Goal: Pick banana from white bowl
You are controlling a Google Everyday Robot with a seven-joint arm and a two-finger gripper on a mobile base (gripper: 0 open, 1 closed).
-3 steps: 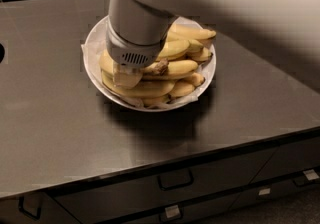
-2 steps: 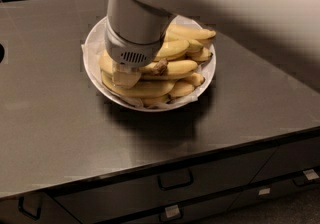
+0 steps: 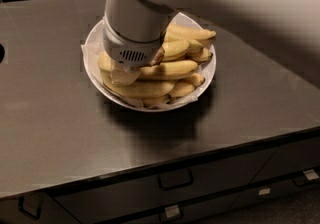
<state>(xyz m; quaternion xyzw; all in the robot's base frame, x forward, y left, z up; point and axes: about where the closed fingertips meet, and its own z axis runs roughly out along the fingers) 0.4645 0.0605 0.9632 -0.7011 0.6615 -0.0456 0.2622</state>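
A wide white bowl (image 3: 95, 43) with crinkled paper lining sits on the steel counter and holds a pile of several yellow bananas. The largest one, a thick curved banana (image 3: 137, 89), lies along the pile's front. My gripper (image 3: 127, 70) reaches down at a slant from the arm's grey wrist onto the left part of the pile, above the thick banana's left end. The wrist hides most of the fingers and the bananas under them.
The steel counter (image 3: 55, 118) has a front edge with drawers and handles (image 3: 175, 180) below. A dark round opening (image 3: 1, 52) shows at the counter's left edge. Dark tiles line the back wall. My arm's white body covers the upper right.
The arm stands about as high as before over the pile; the bananas and bowl have not moved.
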